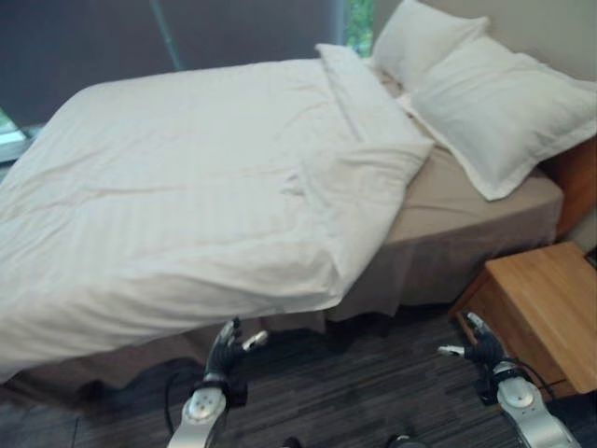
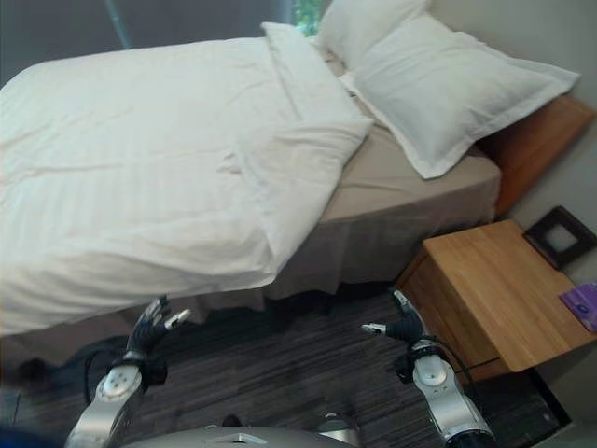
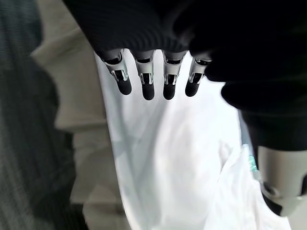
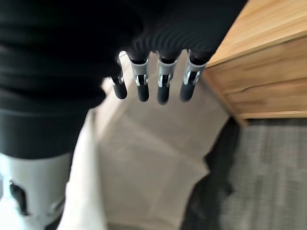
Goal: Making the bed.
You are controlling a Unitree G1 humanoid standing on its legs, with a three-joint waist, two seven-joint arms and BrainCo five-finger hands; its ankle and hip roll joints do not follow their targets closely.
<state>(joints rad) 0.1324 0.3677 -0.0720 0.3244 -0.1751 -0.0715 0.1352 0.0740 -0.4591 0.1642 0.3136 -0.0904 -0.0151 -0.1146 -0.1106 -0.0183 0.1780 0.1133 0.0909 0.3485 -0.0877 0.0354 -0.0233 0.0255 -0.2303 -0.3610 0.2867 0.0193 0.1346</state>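
A white striped duvet (image 1: 187, 196) covers most of the bed, its top corner folded back near the pillows, leaving the beige sheet (image 1: 457, 201) bare. Two white pillows (image 1: 494, 107) lean at the headboard. My left hand (image 1: 224, 353) hovers at about bed height in front of the bed's near side, fingers (image 3: 146, 79) straight and holding nothing, with the duvet's hanging edge (image 3: 163, 158) past them. My right hand (image 1: 483, 350) is held well above the floor beside the nightstand, fingers (image 4: 163, 81) relaxed and empty, facing the beige bed skirt (image 4: 153, 158).
A wooden nightstand (image 2: 494, 289) stands at the right of the bed, carrying a dark frame (image 2: 560, 235) and a purple item (image 2: 583, 303). A wooden headboard (image 2: 536, 140) rises behind the pillows. Dark carpet (image 1: 336, 383) lies between me and the bed.
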